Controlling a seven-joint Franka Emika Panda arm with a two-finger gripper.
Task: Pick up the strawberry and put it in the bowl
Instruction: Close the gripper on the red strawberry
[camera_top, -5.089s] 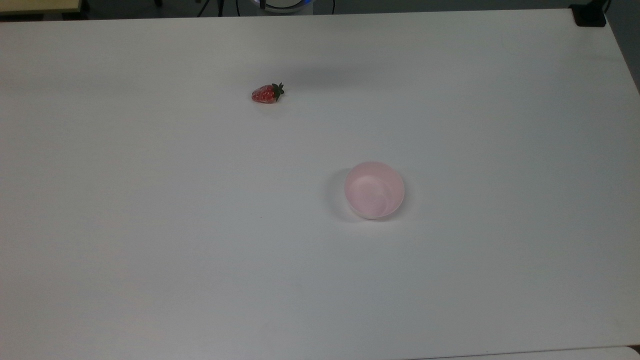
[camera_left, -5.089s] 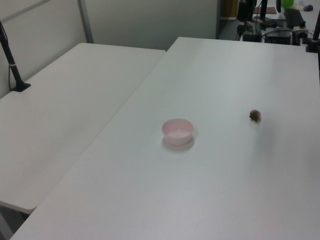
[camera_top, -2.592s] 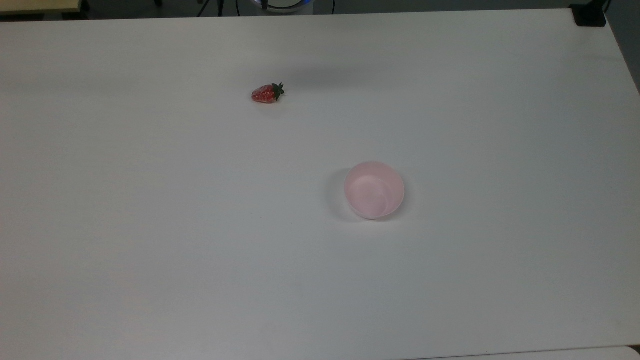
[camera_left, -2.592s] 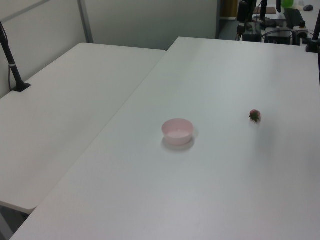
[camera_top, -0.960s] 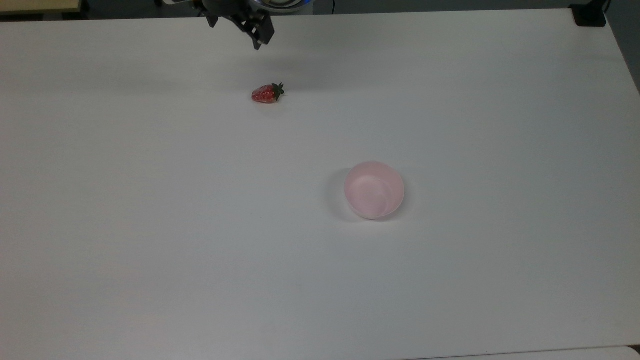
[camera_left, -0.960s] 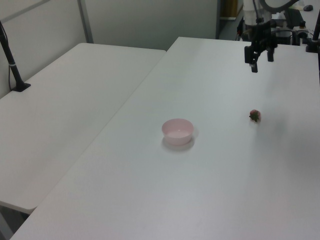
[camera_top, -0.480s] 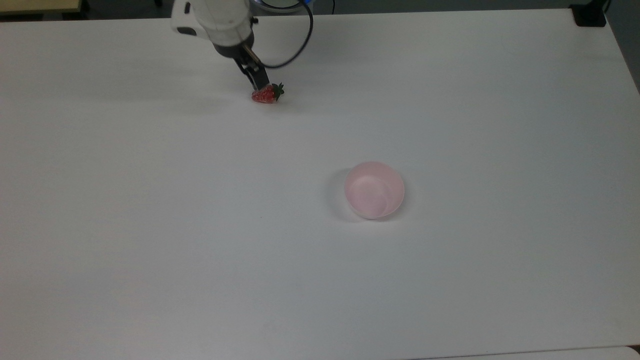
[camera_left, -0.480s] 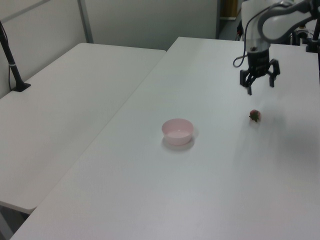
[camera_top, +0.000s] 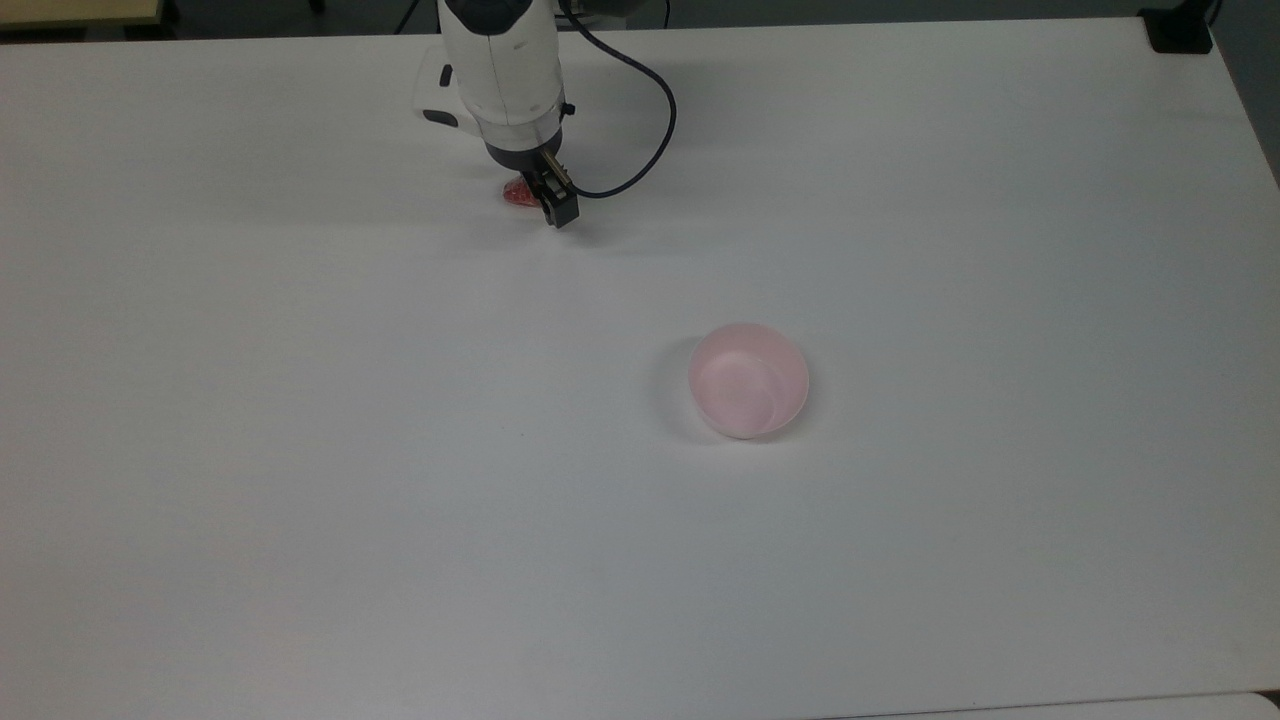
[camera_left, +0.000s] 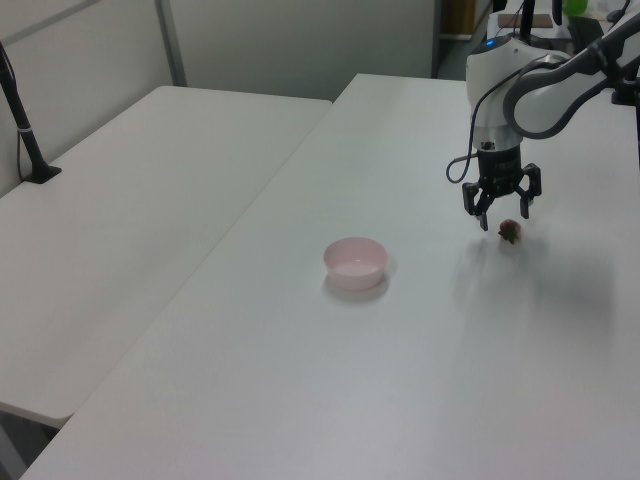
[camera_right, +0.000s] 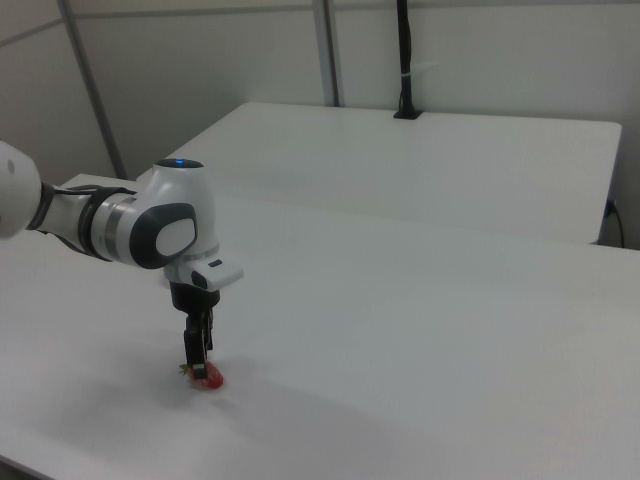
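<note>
Low over the strawberry (camera_left: 510, 231) hangs the end effector (camera_left: 501, 214), fingers spread apart. Both sit near the bench's (camera_top: 300, 450) far edge in the top view, well apart from the bowl (camera_top: 748, 380).

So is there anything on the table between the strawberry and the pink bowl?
No. In the left view, only bare white table lies between the strawberry and the bowl.

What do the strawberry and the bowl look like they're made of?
The strawberry looks like glossy moulded plastic, judging by its shiny, evenly red skin, though real fruit can't be ruled out. The bowl looks like thin, smooth plastic with a satin finish: pale pink, slightly translucent, plain inside.
</note>
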